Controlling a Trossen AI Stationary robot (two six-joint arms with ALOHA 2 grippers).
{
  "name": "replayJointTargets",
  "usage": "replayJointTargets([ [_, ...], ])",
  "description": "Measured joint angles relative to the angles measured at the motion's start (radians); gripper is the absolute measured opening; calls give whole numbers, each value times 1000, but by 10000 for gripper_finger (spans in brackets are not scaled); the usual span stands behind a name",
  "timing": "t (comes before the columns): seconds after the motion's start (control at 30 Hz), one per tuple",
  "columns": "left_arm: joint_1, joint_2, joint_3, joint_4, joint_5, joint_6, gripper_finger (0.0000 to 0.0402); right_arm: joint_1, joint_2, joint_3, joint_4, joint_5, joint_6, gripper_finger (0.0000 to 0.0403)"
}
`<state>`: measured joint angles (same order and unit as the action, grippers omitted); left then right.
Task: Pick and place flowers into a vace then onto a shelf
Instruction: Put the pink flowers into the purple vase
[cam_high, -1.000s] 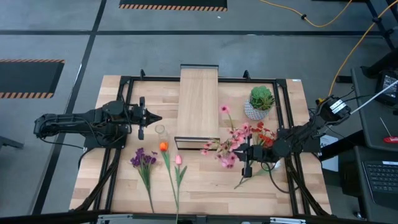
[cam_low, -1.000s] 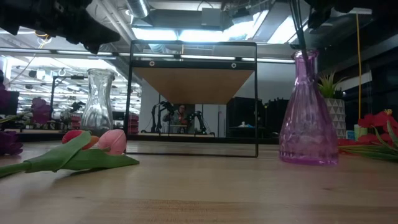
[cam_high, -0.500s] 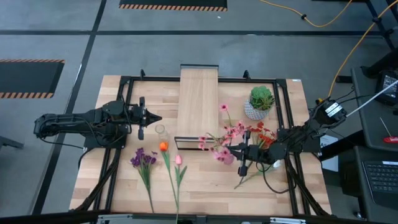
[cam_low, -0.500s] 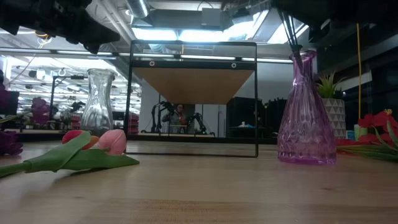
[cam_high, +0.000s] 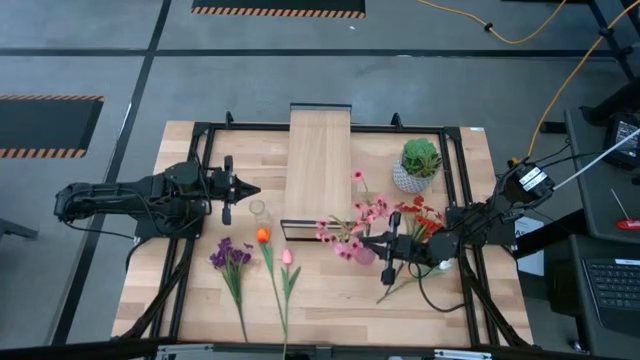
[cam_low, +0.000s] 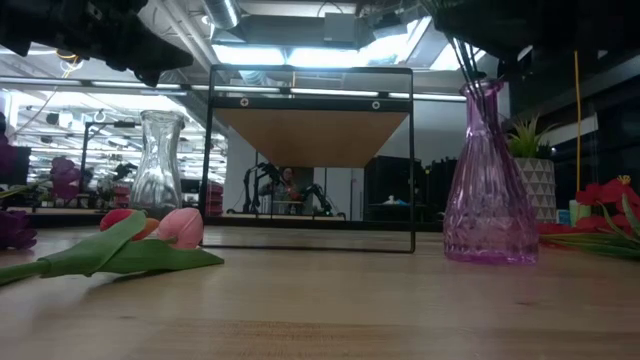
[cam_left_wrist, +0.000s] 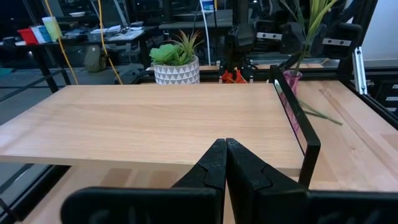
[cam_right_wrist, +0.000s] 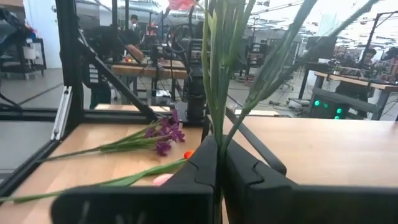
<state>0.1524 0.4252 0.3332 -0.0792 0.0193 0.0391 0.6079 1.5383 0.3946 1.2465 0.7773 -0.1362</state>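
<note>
From the high view I have the right hand (cam_high: 378, 243) near the middle of the desk, just right of the shelf's (cam_high: 319, 165) near end, with the pink blossoms (cam_high: 350, 228) fanned out over the purple vase (cam_high: 364, 256). The left hand (cam_high: 250, 189) waits left of the shelf, beside the clear vase (cam_high: 258, 209). The purple cluster (cam_high: 230, 256), orange tulip (cam_high: 263, 236) and pink tulip (cam_high: 286, 257) lie along the desk's near edge; the red blooms (cam_high: 420, 214) lie toward the right edge.

Low view: dark stems run down into the purple vase's neck — the vase stands upright on the desk.

Left wrist view: my left fingers (cam_left_wrist: 214, 163) are pressed together, holding nothing.

Right wrist view: the right fingers (cam_right_wrist: 205, 163) are just starting to open around the green stems.

My worry is the release — the blossoms look top-heavy, so letting go with the stems only partly seated could tip the vase or spill them back out.
</note>
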Motion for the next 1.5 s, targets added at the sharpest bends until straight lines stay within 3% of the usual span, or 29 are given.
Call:
replayJointTargets([
  [0.6,0,0,0,0,0,0,4,28,-39,0,-57,0,1,89],
  [1.13,0,0,0,0,0,-28,4,28,-214,0,-406,24,186,124],
  [1.5,0,0,0,0,0,-54,4,28,-410,0,-721,-67,320,124],
])
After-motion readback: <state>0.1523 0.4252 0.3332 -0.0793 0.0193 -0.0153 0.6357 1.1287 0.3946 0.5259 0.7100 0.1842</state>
